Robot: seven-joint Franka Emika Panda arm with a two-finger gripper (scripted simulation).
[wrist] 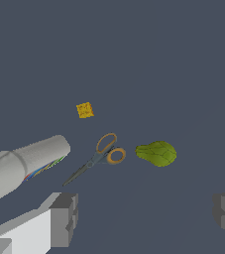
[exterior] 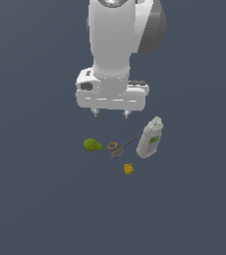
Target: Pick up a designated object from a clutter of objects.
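Small scissors (exterior: 119,146) (wrist: 100,155) with two orange-brown handle loops and thin dark blades lie flat on the dark floor, between a lumpy green blob (exterior: 92,145) (wrist: 156,153) and a grey-white bottle with a green label (exterior: 150,139) (wrist: 22,166). A tiny yellow block (exterior: 128,169) (wrist: 84,110) sits close by. My gripper (exterior: 110,113) (wrist: 144,214) hangs above the clutter, open, with nothing between its fingers. In the wrist view the scissors lie beyond the gap between the two dark fingertips (wrist: 64,218).
The bottle stands upright just beside the scissors' blade tips, toward the exterior view's right. The green blob lies just beyond the handle loops on the other side. A bare dark grey floor surrounds the four items.
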